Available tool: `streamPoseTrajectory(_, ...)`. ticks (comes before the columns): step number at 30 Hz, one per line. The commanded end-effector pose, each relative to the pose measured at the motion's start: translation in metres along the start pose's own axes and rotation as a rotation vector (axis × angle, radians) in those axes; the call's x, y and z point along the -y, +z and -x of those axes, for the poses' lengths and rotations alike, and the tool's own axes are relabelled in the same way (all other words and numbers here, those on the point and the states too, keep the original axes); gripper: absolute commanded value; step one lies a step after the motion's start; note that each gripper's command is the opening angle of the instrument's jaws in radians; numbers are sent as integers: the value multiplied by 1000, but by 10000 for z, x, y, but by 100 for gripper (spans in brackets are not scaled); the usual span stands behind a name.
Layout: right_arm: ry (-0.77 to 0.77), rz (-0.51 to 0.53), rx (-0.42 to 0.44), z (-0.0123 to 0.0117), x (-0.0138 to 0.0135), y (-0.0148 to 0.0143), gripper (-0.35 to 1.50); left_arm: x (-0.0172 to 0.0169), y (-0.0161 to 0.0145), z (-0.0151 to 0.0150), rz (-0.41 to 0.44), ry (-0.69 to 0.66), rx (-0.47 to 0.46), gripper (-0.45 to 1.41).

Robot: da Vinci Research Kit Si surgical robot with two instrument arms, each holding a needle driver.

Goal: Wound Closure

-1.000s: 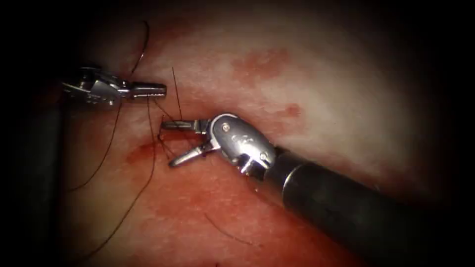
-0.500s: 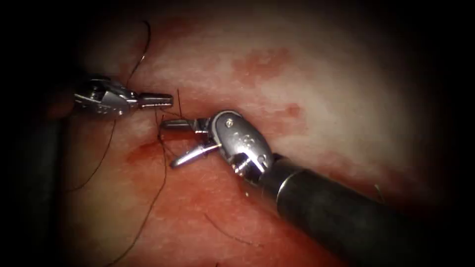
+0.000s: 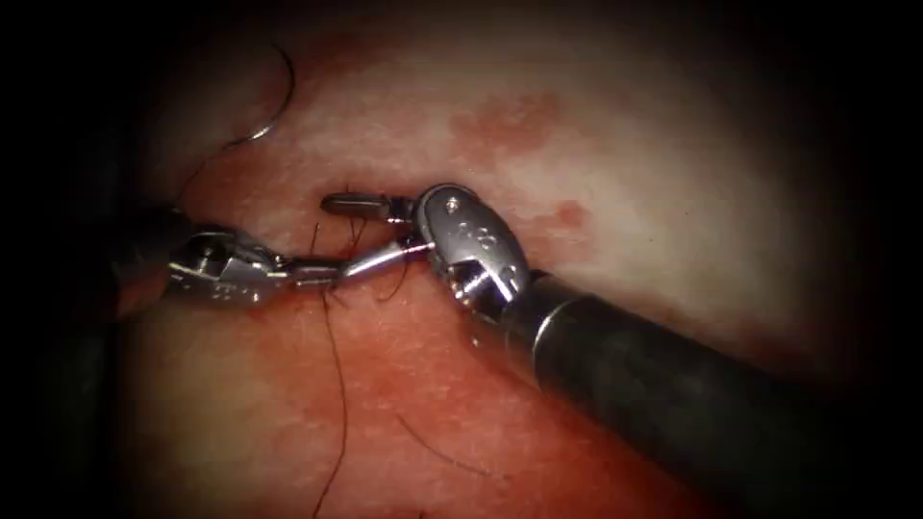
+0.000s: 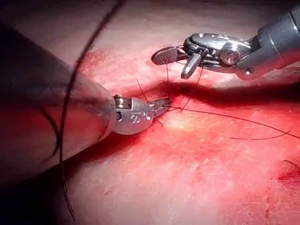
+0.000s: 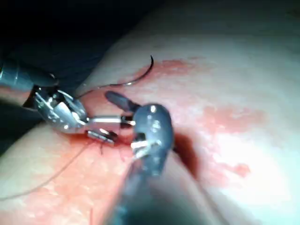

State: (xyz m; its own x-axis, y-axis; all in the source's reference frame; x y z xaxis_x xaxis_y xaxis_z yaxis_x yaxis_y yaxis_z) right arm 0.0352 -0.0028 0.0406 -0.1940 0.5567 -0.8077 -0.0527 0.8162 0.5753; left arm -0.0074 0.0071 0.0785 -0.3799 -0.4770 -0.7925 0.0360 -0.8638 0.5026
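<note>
Lying free, needle (image 3: 274, 101), thread (image 3: 336, 384) grip unclear

The right tool (image 3: 358, 233) has 2 slim silver jaws on a rounded polished wrist housing with 2 small screws and faint stamped markings, joined to a thick dark shaft toward the endoscope view's lower right. The left tool (image 3: 317, 275) is smaller, bright metal with ridged hinge parts, on a dark shaft.
</note>
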Motion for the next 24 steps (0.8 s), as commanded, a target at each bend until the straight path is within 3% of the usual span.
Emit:
streamPoseTrajectory(1, -4, 56, 12, 4, -8, 8, 68, -1, 10, -5, -2, -2, -3, -45)
streamPoseTrajectory(10, 68, 191, 179, 10, -8, 10, 68, 2, 26, -45, -3, -10, -7, -45)
streamPoseTrajectory(24, 131, 401, 330, 38, -12, 14, 52, 13, 25, -45, 0, -49, -14, -45)
